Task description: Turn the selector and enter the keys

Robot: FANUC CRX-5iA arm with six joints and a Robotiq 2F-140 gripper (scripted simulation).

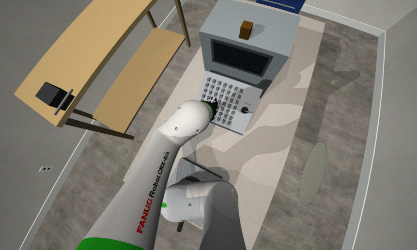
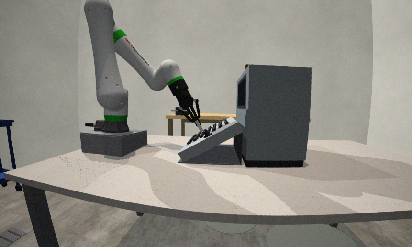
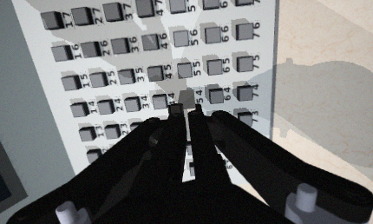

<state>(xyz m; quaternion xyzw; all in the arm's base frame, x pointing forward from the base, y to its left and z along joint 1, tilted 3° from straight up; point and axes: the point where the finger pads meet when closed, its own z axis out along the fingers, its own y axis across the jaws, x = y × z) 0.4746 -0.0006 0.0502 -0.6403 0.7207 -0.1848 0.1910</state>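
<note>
My gripper (image 1: 213,100) (image 2: 201,128) (image 3: 187,101) is shut and empty, its grey fingertips down at the keypad (image 1: 250,93) (image 2: 215,139). In the wrist view the tips cover the place of key 54, just left of its printed name; whether they press it, I cannot tell. Key 55 (image 3: 184,70), key 45 (image 3: 155,73), key 35 (image 3: 127,76), key 44 (image 3: 160,101) and key 34 (image 3: 132,104) show grey and unlit. The fingers hide keys 53 and 43, and most of 33. The selector (image 1: 244,109) is a dark knob below the TEACH label; its setting is too small to read.
The machine housing (image 1: 247,44) (image 2: 277,116) with a dark screen (image 1: 240,57) rises behind the keypad. An orange-brown block (image 1: 245,30) stands on top. Key 64 (image 3: 215,95) and key 74 (image 3: 245,93) lie beside the fingertips. A wooden bench (image 1: 79,40) stands to the left.
</note>
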